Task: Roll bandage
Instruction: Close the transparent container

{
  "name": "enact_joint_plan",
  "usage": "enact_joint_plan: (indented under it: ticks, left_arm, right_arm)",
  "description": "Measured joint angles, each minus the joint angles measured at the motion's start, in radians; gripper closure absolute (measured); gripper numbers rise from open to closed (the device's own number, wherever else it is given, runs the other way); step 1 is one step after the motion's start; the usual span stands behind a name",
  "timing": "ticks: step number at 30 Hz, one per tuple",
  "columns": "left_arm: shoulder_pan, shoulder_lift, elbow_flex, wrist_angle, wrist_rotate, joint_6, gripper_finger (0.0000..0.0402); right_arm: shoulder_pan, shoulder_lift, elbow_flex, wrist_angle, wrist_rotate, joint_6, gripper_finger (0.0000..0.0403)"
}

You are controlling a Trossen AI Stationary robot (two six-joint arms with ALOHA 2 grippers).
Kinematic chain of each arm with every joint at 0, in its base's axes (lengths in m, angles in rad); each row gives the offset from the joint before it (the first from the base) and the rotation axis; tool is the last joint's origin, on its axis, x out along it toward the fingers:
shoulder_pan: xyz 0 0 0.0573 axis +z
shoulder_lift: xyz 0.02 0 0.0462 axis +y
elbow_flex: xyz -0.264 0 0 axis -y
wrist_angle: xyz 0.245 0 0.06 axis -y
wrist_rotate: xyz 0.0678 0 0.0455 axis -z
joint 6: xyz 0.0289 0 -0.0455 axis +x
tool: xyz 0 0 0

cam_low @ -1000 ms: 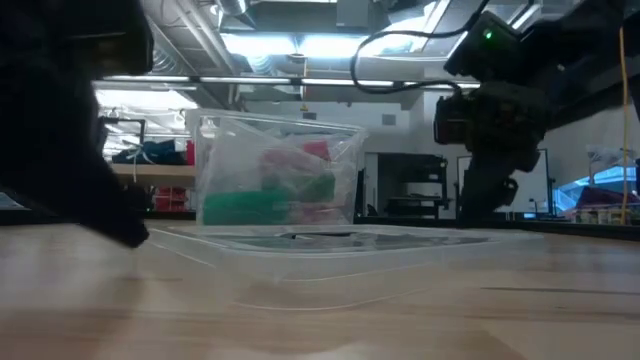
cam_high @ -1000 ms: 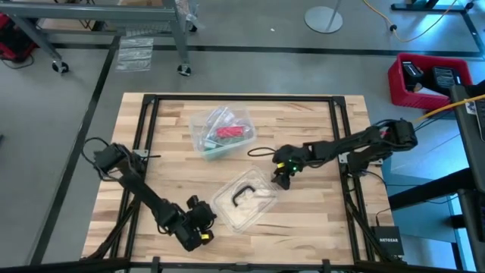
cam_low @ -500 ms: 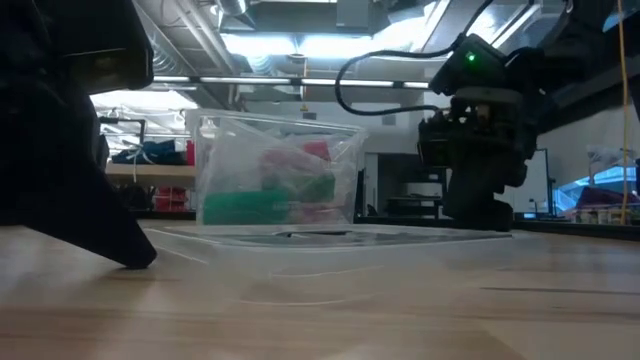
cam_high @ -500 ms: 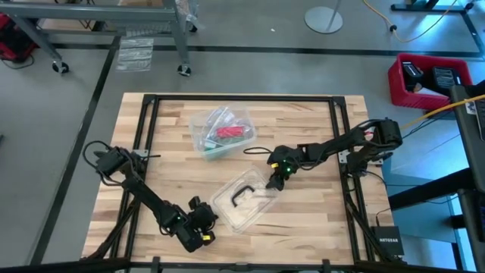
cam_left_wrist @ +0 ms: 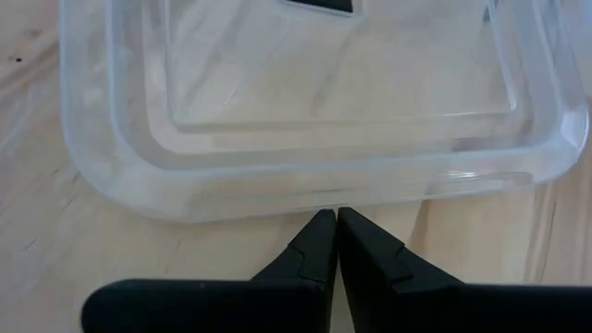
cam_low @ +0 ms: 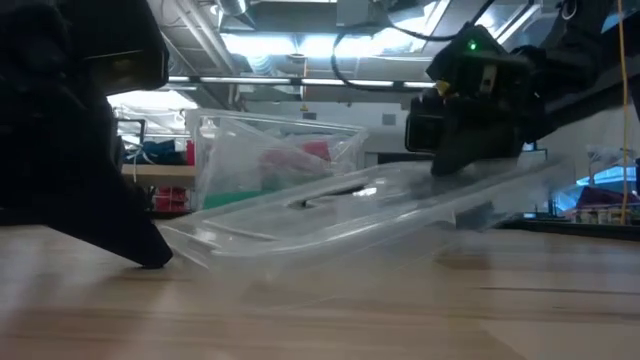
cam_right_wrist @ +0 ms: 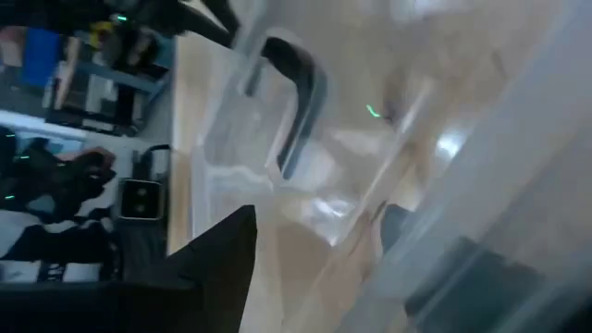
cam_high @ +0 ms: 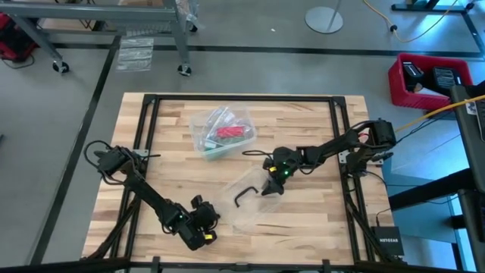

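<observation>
High view: bandage [cam_high: 226, 132] in clear bag [cam_high: 220, 130], far side of table. Right gripper [cam_high: 270, 186] nearer, part open at clear box [cam_high: 246, 206] rim. Low view: box tilted up. Left wrist view: left gripper [cam_left_wrist: 336, 225] closed, empty, at box edge.

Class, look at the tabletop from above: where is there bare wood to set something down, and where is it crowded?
Bare wood lies along the table's far-left side beside the clear bag, and in the near-right corner. The middle is crowded: the right gripper is against the clear plastic box, tilting its edge up, with the shut left gripper by its near corner.
</observation>
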Motion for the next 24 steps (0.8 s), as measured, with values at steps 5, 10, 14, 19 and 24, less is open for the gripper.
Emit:
enact_joint_plan:
  ticks: [5, 10, 14, 19, 24]
  left_arm:
    - [0.001, 0.001, -0.001, 0.007, -0.003, 0.002, 0.039]
    - [0.002, 0.002, -0.002, 0.033, -0.032, 0.051, 0.039]
    - [0.002, 0.0, 0.0, 0.034, -0.04, 0.063, 0.039]
    - [-0.012, -0.075, -0.001, -0.012, 0.003, 0.113, 0.039]
    - [-0.041, -0.264, 0.0, -0.199, 0.008, 0.093, 0.039]
  right_arm:
    - [-0.001, -0.001, 0.004, 0.015, -0.009, -0.028, 0.0192]
    - [-0.001, -0.002, 0.005, 0.022, -0.025, -0.114, 0.0291]
    - [0.014, -0.011, 0.007, 0.036, -0.025, -0.188, 0.0384]
    - [0.026, -0.057, 0.007, 0.027, 0.006, -0.259, 0.0382]
    - [0.026, -0.197, 0.005, -0.011, 0.106, -0.391, 0.0392]
